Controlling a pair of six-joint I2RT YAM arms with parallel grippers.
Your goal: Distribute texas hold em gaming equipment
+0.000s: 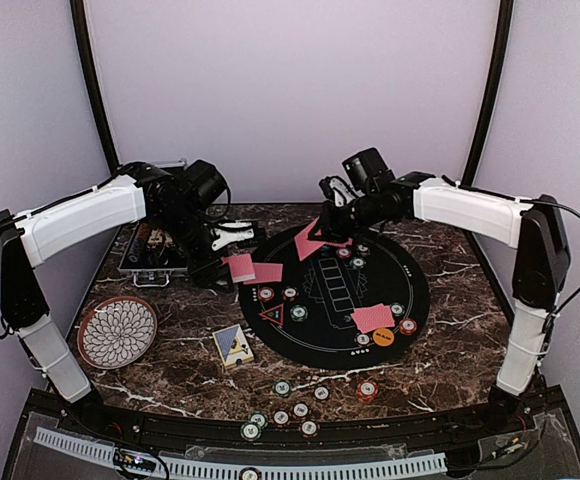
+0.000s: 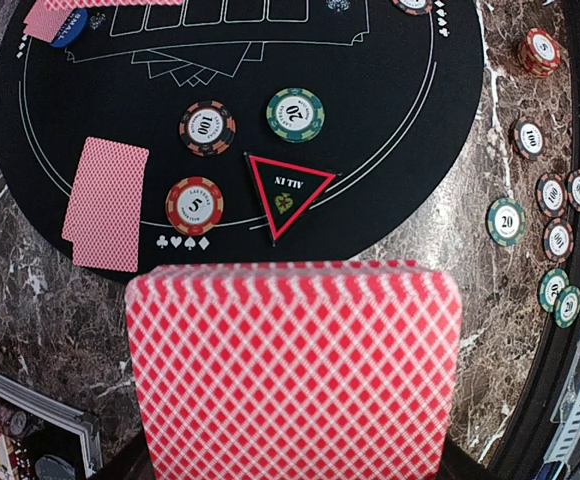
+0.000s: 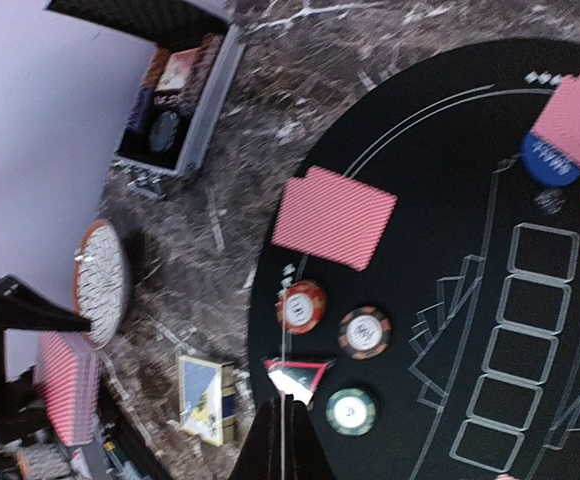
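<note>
My left gripper (image 1: 226,262) is shut on a deck of red-backed cards (image 2: 295,370) that fills the bottom of the left wrist view and hides the fingers. It hangs over the left edge of the black mat (image 1: 410,275). My right gripper (image 1: 324,230) is shut on one red-backed card (image 1: 314,243), seen edge-on in the right wrist view (image 3: 284,385), above the mat's far side. Dealt cards lie at the left (image 1: 267,272) and the right (image 1: 373,318). A red triangle (image 2: 288,190), several chips (image 2: 295,114) and an orange disc (image 1: 383,337) lie on the mat.
Several loose chips (image 1: 283,388) lie on the marble near the front edge. A patterned round plate (image 1: 117,331) sits at the left, a silver case (image 1: 155,250) behind it, and a card box (image 1: 233,344) beside the mat. A blue disc (image 3: 548,160) lies on the mat's far side.
</note>
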